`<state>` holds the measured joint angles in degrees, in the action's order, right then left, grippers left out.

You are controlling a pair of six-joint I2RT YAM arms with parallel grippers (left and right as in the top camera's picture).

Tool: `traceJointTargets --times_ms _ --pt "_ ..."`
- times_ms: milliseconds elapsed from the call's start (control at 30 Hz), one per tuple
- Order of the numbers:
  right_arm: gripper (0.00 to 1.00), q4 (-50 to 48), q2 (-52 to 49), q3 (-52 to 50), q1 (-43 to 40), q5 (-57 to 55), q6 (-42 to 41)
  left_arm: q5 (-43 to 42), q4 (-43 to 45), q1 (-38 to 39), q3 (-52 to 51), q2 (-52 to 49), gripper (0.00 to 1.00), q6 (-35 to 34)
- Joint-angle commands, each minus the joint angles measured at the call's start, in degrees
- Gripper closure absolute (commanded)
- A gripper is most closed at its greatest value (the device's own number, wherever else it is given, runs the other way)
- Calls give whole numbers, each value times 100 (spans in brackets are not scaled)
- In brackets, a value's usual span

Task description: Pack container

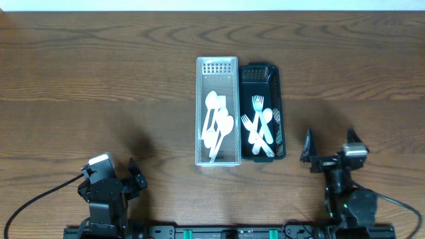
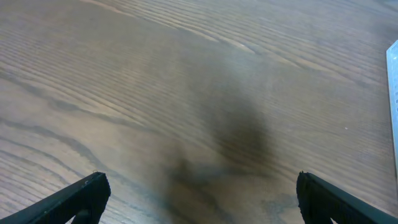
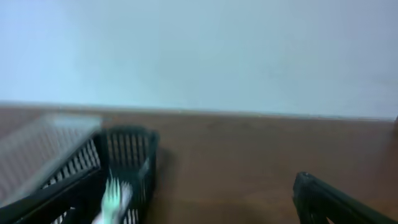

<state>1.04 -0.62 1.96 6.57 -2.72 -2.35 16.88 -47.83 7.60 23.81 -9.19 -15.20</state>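
Table (image 1: 99, 86): clear bin (image 1: 198, 113), black bin (image 1: 281, 109) (touching).

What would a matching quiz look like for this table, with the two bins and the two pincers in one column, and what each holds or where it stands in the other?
Things:
1. clear bin
2. black bin
3. left pincer
4. right pincer

States:
A. holds white forks
B. open and empty, to the right of the black bin
C. holds white spoons
D. open and empty, to the left of both bins

Pairs: 1-C, 2-A, 3-D, 4-B.
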Motion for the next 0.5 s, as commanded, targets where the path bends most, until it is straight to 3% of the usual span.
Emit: traceJointTargets --times_ms 0,467 --pt "1 304 4 -168 -28 170 262 15 -15 -13 35 35 2 -31" --pt "1 337 -9 -153 -28 201 262 15 -13 -13 35 35 2 -33"
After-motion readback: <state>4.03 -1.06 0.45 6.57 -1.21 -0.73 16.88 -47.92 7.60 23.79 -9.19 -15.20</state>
